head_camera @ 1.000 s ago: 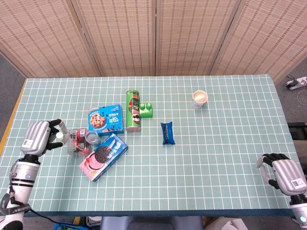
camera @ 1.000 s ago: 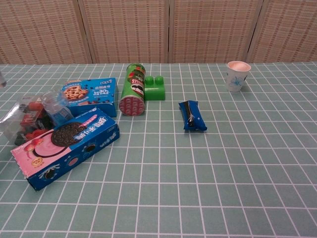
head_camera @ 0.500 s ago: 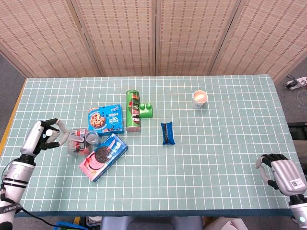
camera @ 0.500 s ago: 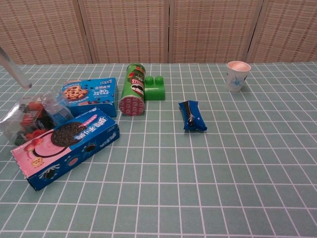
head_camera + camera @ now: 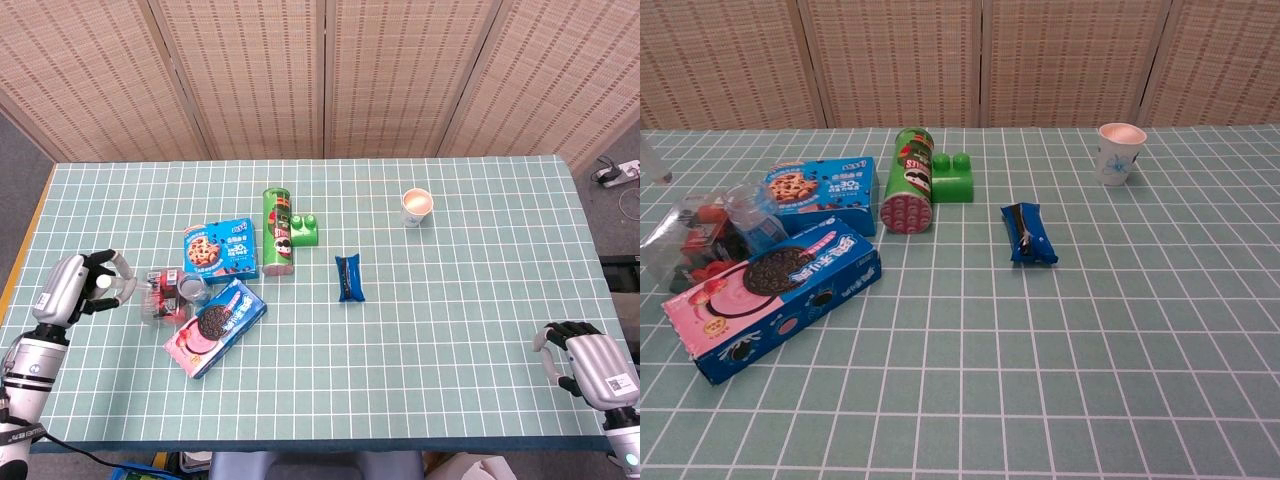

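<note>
Left robot hand [image 5: 80, 283], fingers closed around a white stick-like object, hovers just left of the clear snack bag [image 5: 160, 293] at the table's [image 5: 450, 300] left edge. Beside the bag lie a pink-and-blue Oreo box [image 5: 215, 326], a blue cookie box [image 5: 221, 250] and a green chip can [image 5: 277, 232]. Right robot hand [image 5: 585, 362], fingers curled on nothing, hovers near the near right corner.

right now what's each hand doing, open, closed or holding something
Left hand: closed, holding a white stick-like object, just left of the clear snack packet.
Right hand: fingers curled in, holding nothing, near the table's front right corner.
</note>
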